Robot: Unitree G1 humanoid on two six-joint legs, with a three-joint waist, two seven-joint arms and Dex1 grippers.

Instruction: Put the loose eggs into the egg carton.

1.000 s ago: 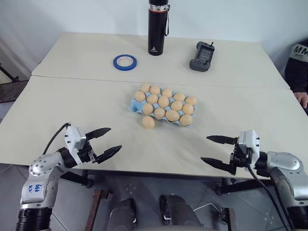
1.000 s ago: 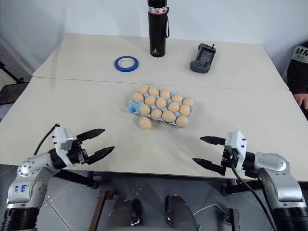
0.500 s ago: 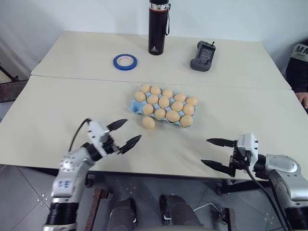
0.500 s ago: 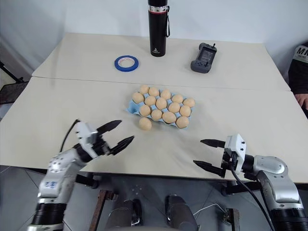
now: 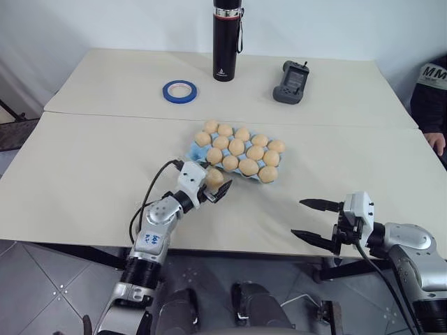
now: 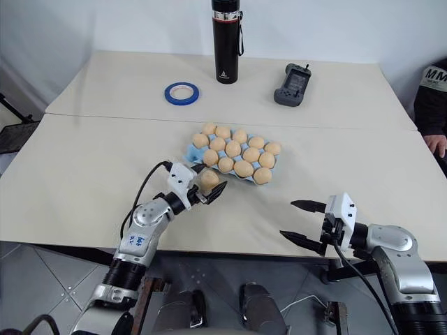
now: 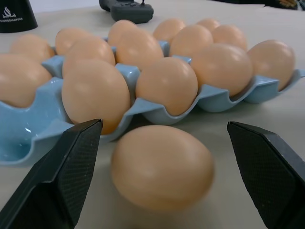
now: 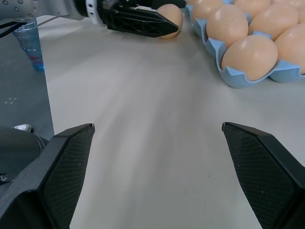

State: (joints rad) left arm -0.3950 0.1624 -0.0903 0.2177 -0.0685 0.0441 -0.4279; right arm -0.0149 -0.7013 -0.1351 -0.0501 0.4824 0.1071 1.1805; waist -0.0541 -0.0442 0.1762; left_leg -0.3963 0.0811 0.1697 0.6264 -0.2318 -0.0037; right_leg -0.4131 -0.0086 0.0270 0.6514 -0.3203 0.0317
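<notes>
Left eye view, left gripper (image 5: 214, 183) now straddling loose egg (image 5: 214, 177), prev. off near table edge

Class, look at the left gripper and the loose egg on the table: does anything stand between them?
Nothing visible does. The left gripper is open, a finger on either side of the loose egg, which lies on the table beside the egg carton.
</notes>
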